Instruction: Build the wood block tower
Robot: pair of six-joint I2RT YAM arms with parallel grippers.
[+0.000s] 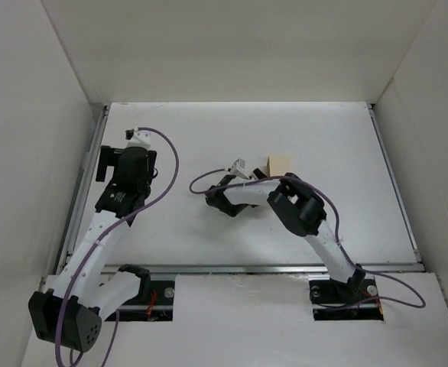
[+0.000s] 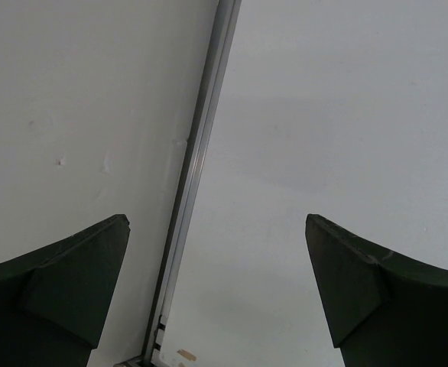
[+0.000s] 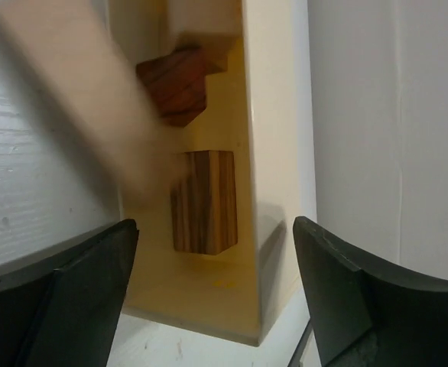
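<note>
Fingers parted and empty, the right gripper [image 3: 212,229] faces the pale tan and reddish-brown wood blocks: seemingly a release. Next it must back off without nudging; the left gripper [image 2: 216,222] holds its fingers wide.

a white table [image 1: 346,138] enclosed on three sides by plain white walls [image 1: 232,46]. a thin metal rail [image 2: 199,160] runs along its left edge. a pale yellow wooden box [image 1: 279,164] stands near the table's middle, toward the back.
</note>
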